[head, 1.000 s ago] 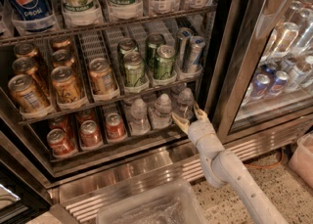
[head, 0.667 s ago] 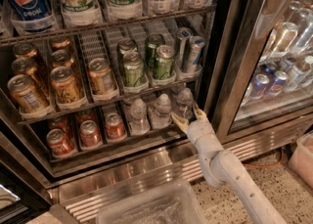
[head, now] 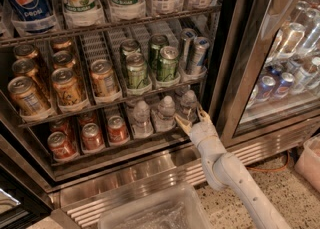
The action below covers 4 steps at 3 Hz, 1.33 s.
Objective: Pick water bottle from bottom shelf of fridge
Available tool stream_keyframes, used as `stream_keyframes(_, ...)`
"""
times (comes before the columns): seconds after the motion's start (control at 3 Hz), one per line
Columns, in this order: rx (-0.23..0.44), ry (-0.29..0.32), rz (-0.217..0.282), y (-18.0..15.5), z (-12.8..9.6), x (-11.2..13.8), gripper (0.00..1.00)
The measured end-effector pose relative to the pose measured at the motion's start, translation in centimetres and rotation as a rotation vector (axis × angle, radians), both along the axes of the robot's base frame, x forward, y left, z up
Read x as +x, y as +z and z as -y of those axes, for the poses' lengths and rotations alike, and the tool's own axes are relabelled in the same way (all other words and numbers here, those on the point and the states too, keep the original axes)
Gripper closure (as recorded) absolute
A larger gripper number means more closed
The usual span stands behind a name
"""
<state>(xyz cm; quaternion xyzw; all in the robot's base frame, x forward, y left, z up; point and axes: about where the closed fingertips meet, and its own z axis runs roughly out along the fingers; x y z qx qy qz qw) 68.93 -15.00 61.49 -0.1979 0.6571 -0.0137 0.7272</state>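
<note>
Three water bottles stand on the bottom shelf (head: 131,143) of the fridge (head: 233,78): clear, ribbed, with white caps, at left (head: 141,118), middle (head: 166,113) and right (head: 188,104). My gripper (head: 193,118) is at the shelf's right end, just in front of and slightly below the right bottle. Its two fingers are spread in a V and hold nothing. One fingertip (head: 182,122) points toward the gap between the middle and right bottles, and the other is at the right bottle's right side. My white arm (head: 226,170) comes up from the lower right.
Red cans (head: 92,136) fill the shelf's left half. Green cans (head: 166,63) and gold cans (head: 66,86) sit on the rack above, with large soda bottles higher up. A closed glass door (head: 287,75) is at the right. A clear plastic bin (head: 155,211) sits on the floor below.
</note>
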Motion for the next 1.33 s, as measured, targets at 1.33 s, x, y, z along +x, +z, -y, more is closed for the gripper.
stream_keyframes(1.33, 0.001, -0.021, 0.010, 0.00, -0.67, 0.89, 0.20)
